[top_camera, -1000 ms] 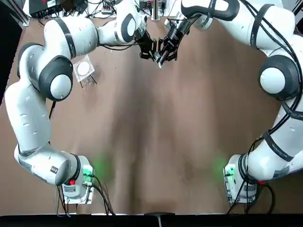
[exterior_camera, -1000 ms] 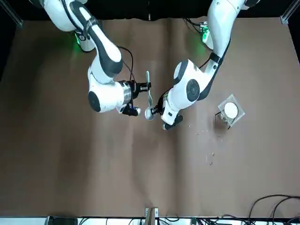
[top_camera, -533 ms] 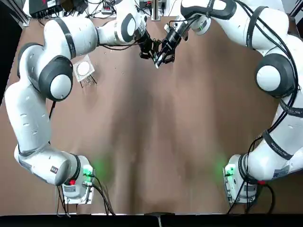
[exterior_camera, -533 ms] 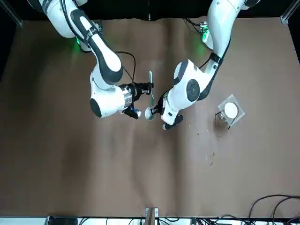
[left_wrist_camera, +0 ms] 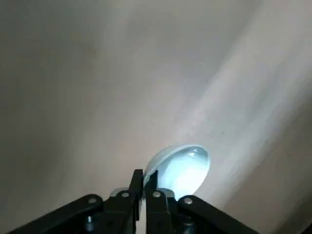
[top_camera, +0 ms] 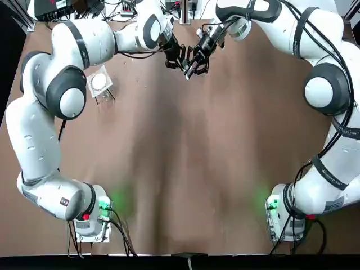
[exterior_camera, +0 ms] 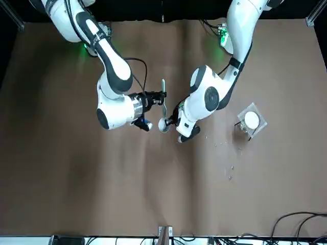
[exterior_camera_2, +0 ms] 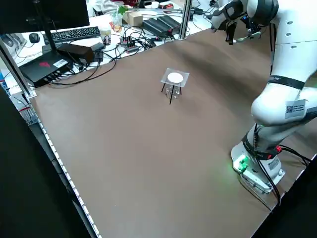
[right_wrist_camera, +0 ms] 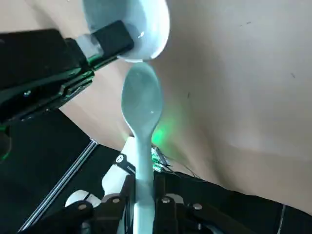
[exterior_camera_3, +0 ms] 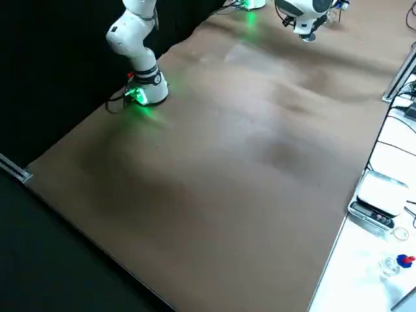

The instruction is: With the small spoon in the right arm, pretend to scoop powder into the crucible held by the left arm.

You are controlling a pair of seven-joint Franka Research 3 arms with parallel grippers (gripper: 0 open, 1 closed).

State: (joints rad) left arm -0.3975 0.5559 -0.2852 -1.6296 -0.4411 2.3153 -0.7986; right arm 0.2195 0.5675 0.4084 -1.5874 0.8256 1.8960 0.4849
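Small white bowl-shaped crucible (exterior_camera: 163,124), up in the air over the wide brown table (top_camera: 180,169), out ahead of the bases and roughly midway between the two sides. White left arm (top_camera: 67,95) and white right arm (top_camera: 326,90) both bent inward, wrists pretty much nose to nose above that spot.

Off on the robot's left, well apart from all that: little clear square stand with a white disc on top (top_camera: 99,82), sitting on the table by itself.

Left gripper (left_wrist_camera: 145,181) clamped down narrow on the crucible's rim, fingers (left_wrist_camera: 136,180) nearly together with only the thin wall between them, bowl poking out past the tips.

Right gripper (right_wrist_camera: 141,197) pinched tight round the handle of a small pale spoon with a rounded scoop (right_wrist_camera: 141,102), scoop end sticking out forward. In the front view, spoon lined up lengthwise toward the crucible, handle end pointing away.

Scoop tip right up at the crucible's lip in the right wrist view. Can't tell if actually touching or just beside it.
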